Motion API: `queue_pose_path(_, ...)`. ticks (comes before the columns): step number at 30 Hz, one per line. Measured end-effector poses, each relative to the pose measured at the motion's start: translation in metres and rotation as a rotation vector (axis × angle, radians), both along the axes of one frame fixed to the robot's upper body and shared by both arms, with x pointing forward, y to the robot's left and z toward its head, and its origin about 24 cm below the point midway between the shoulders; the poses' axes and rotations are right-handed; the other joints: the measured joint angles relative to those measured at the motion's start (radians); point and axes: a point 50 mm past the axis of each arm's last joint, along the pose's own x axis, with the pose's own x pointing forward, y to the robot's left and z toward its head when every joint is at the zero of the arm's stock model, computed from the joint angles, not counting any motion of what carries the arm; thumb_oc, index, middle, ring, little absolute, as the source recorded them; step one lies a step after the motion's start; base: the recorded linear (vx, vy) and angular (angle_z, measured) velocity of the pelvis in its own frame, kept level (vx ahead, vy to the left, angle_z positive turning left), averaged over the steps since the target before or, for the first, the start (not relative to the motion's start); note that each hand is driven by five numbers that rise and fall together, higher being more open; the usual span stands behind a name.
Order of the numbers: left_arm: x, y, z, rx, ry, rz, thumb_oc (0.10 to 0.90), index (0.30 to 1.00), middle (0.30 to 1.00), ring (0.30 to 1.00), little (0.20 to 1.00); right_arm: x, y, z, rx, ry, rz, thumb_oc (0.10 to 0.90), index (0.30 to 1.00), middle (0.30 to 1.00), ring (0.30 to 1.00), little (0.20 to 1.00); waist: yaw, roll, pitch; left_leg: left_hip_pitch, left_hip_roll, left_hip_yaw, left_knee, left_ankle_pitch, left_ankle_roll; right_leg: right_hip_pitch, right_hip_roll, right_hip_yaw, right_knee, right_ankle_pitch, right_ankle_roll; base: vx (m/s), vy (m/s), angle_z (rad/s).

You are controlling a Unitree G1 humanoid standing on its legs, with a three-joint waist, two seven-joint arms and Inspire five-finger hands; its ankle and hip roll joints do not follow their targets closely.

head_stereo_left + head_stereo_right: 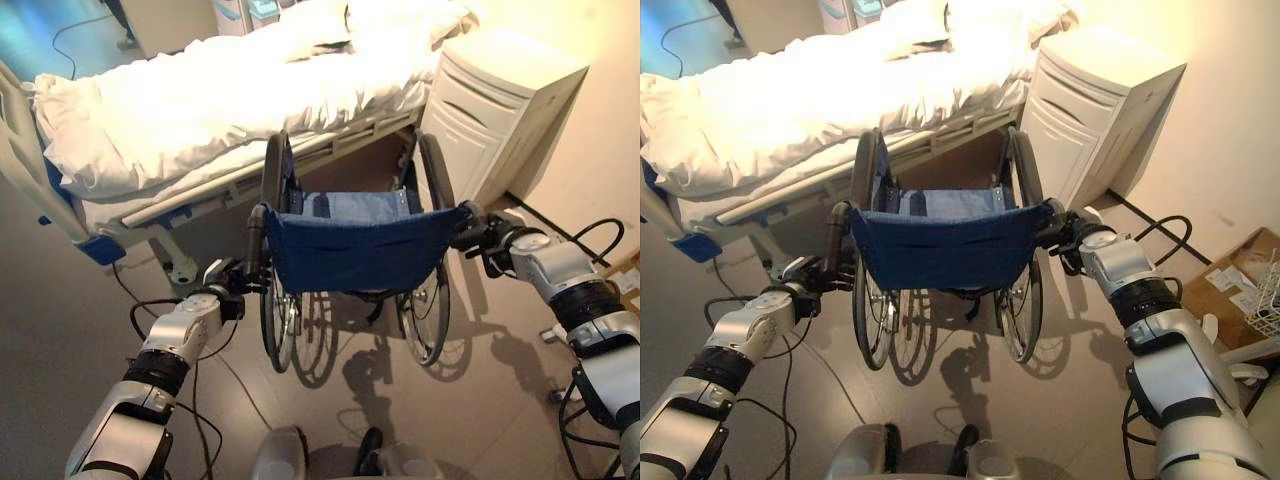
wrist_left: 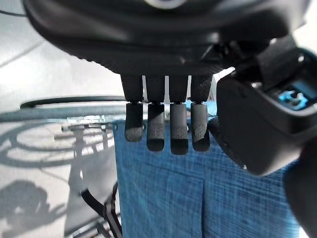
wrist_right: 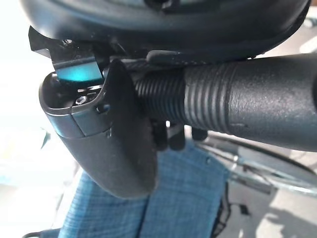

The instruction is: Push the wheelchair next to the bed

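Beside the bed (image 1: 200,100), the wheelchair (image 1: 350,250) stood on the floor (image 1: 60,330) with its blue backrest toward the robot and its front tucked close under the bed's side rail, near the white cabinet (image 1: 500,100) at the bed's head end. It seemed nearly placed, though still nose-in to the bed rather than drawn up alongside.

To finish the push well, both arms would need to press evenly, so that the chair rolled straight and did not swing a wheel into the bed frame or the cabinet. A slow, short advance looked wise, since little room appeared to remain between the footrest end and the bed. Any turn toward the bed would best come from pushing one handle more than the other, not from twisting the wrists.

The left robot hand (image 1: 228,277) sat at the chair's handle on the side away from the cabinet, fingers (image 2: 171,134) held out nearly straight beside the grip, not closed round it. The right robot hand (image 1: 478,232) was at the handle (image 3: 233,109) on the cabinet side, its thumb and fingers wrapped about the ribbed black grip. Both forearms reached forward from low at the chair's rear, the left lower than the right.
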Motion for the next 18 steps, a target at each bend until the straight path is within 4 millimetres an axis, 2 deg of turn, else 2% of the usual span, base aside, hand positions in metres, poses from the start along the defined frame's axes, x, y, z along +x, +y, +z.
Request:
queue_pose_path(1, -0.002, -0.004, -0.003, -0.003, 0.007, -0.016, 0.4, 0.3, 0.3, 0.3, 0.3, -0.004, -0.006, -0.002, -0.01, 0.003, -0.009, 0.4, 0.3, 0.3, 0.3, 0.3, 0.004, 0.022, 0.0, -0.005, 0.003, 0.008, 0.021, 0.073, 0.011, 0.007, 0.029, 0.048, 0.006, -0.004, 0.026, 0.1, 0.123, 0.0)
queue_pose_path(2, -0.002, -0.008, -0.003, -0.009, 0.004, -0.026, 0.4, 0.3, 0.3, 0.3, 0.3, -0.006, -0.011, -0.002, -0.015, 0.003, -0.012, 0.4, 0.3, 0.3, 0.3, 0.3, -0.009, 0.019, -0.001, -0.012, -0.011, 0.007, 0.014, 0.081, 0.005, 0.008, 0.043, 0.114, -0.017, -0.001, 0.029, 0.09, 0.134, 0.21)
queue_pose_path(4, -0.001, -0.014, -0.004, -0.028, 0.001, -0.038, 0.4, 0.3, 0.3, 0.3, 0.3, -0.008, -0.019, 0.001, -0.019, 0.0, -0.03, 0.4, 0.3, 0.3, 0.3, 0.3, -0.02, 0.031, -0.003, 0.03, -0.018, -0.004, -0.08, 0.081, 0.0, 0.015, 0.045, 0.104, -0.033, 0.003, 0.029, 0.04, 0.098, 0.34)
queue_pose_path(5, -0.001, -0.015, -0.002, -0.033, -0.005, -0.046, 0.4, 0.3, 0.3, 0.3, 0.3, -0.008, -0.023, 0.003, -0.025, -0.003, -0.035, 0.4, 0.3, 0.3, 0.3, 0.3, -0.022, 0.041, -0.003, 0.047, -0.012, -0.002, -0.122, 0.066, -0.014, 0.013, 0.051, 0.097, -0.031, 0.004, 0.029, 0.02, 0.101, 0.18)
queue_pose_path(6, 0.0, -0.015, -0.002, -0.038, -0.005, -0.048, 0.441, 0.361, 0.361, 0.361, 0.361, -0.01, -0.028, 0.004, -0.027, 0.004, -0.04, 0.4, 0.3, 0.3, 0.3, 0.3, -0.023, 0.064, -0.011, 0.065, 0.006, 0.009, -0.161, -0.026, -0.035, 0.013, 0.062, 0.076, -0.029, 0.012, 0.032, 0.01, 0.12, 0.03)
queue_pose_path(7, 0.001, -0.013, -0.002, -0.043, -0.003, -0.038, 0.595, 0.592, 0.592, 0.592, 0.592, -0.011, -0.03, 0.002, -0.029, 0.005, -0.04, 0.527, 0.491, 0.491, 0.491, 0.491, -0.019, 0.068, -0.015, 0.074, 0.008, 0.013, -0.178, -0.077, 0.044, 0.01, 0.064, 0.071, -0.021, 0.015, 0.038, -0.01, 0.089, -0.1)
queue_pose_path(8, 0.001, -0.012, -0.001, -0.041, -0.007, -0.03, 0.8, 0.9, 0.9, 0.9, 0.9, -0.011, -0.03, 0.003, -0.028, 0.003, -0.04, 0.736, 0.804, 0.804, 0.804, 0.804, -0.015, 0.068, -0.016, 0.071, 0.009, 0.024, -0.177, -0.083, 0.052, 0.005, 0.068, 0.075, -0.017, 0.016, 0.039, -0.02, 0.09, -0.21)
queue_pose_path(9, 0.002, -0.01, 0.001, -0.041, -0.014, -0.014, 0.8, 0.9, 0.9, 0.9, 0.9, -0.011, -0.031, 0.004, -0.027, -0.002, -0.037, 0.8, 0.9, 0.9, 0.9, 0.9, -0.013, 0.068, -0.016, 0.068, 0.004, 0.031, -0.178, -0.083, 0.053, -0.001, 0.068, 0.085, -0.017, 0.018, 0.041, -0.02, 0.081, -0.13)
queue_pose_path(12, 0.003, -0.009, 0.003, -0.047, -0.02, 0.0, 0.8, 0.9, 0.9, 0.9, 0.9, -0.011, -0.033, 0.007, -0.03, -0.011, -0.031, 0.8, 0.9, 0.9, 0.9, 0.9, -0.026, 0.067, -0.022, 0.069, -0.007, 0.027, -0.208, -0.083, 0.053, 0.0, 0.073, 0.097, -0.045, 0.028, 0.053, -0.04, 0.075, 0.09)
queue_pose_path(18, 0.004, -0.01, 0.004, -0.052, -0.024, 0.004, 0.8, 0.9, 0.9, 0.9, 0.9, -0.011, -0.033, 0.009, -0.016, -0.011, -0.024, 0.8, 0.9, 0.9, 0.9, 0.9, -0.03, 0.067, -0.023, 0.07, 0.0, 0.025, -0.225, -0.083, 0.053, 0.017, 0.078, 0.075, -0.089, 0.05, 0.045, -0.02, 0.026, 0.05)
